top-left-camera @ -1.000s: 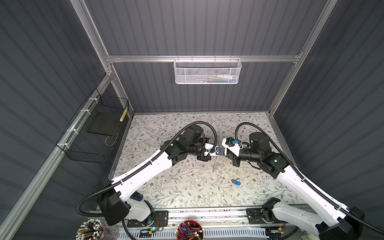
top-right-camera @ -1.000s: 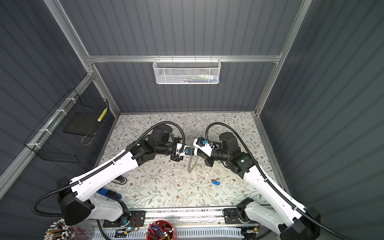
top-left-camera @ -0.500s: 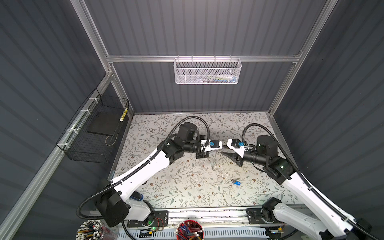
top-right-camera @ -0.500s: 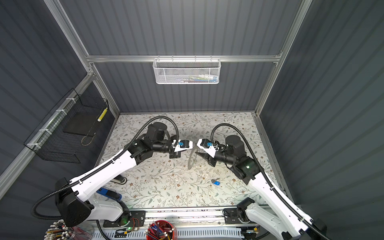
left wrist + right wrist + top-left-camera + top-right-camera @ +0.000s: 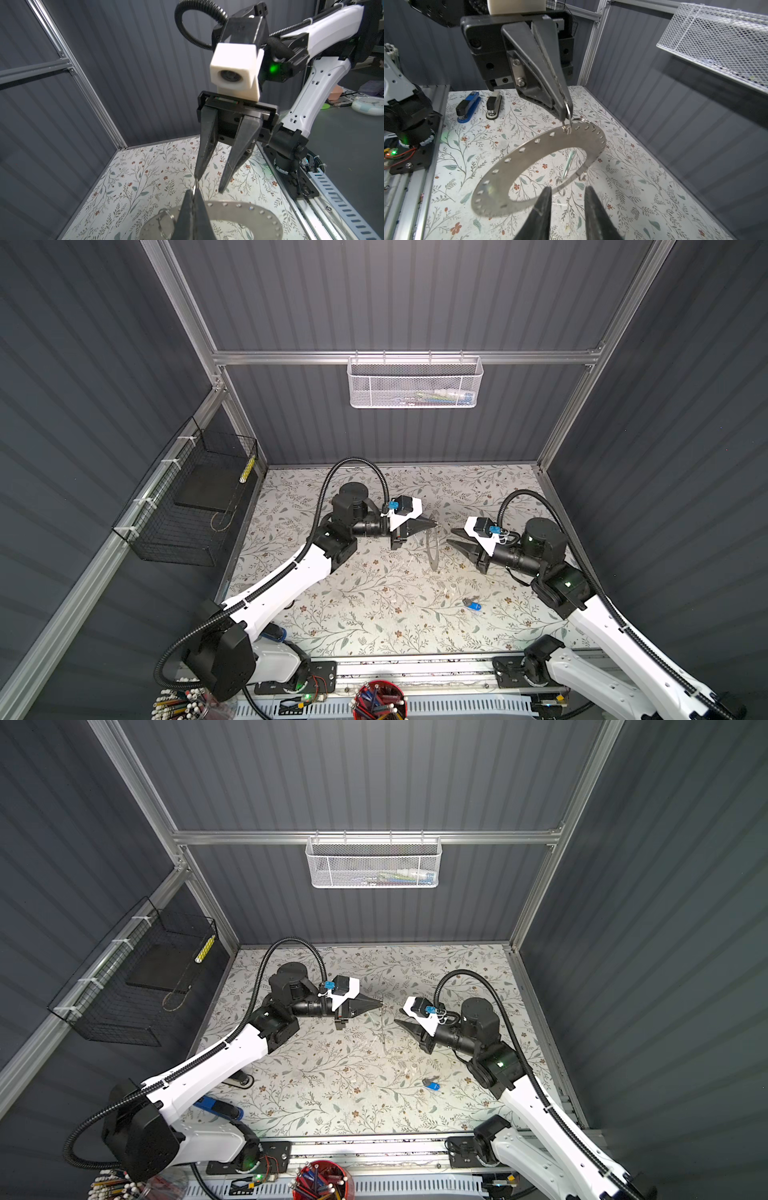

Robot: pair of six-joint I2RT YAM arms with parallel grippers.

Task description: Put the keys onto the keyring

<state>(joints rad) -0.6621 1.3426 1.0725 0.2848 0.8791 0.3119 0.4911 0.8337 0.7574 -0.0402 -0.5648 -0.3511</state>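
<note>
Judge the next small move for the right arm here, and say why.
Probably move the right gripper in to close on the keyring near it. Its jaws stand open and empty, while the left gripper is shut on a small loop at the rim of the keyring, holding it up.

Two arms: left arm (image 5: 286, 585), right arm (image 5: 602, 626). Two grippers: left gripper (image 5: 434, 524), right gripper (image 5: 449, 536). One keyring (image 5: 504, 178), with at least four small wire rings (image 5: 582, 176) on it; the exact count is hard to tell. One key (image 5: 471, 605), blue-tagged. Two staplers: blue stapler (image 5: 468, 106), black-and-silver stapler (image 5: 493, 106). Two baskets: white basket (image 5: 413, 383), black basket (image 5: 187, 510). Two pen pots: red pot (image 5: 380, 699), clear pot (image 5: 183, 705)
</note>
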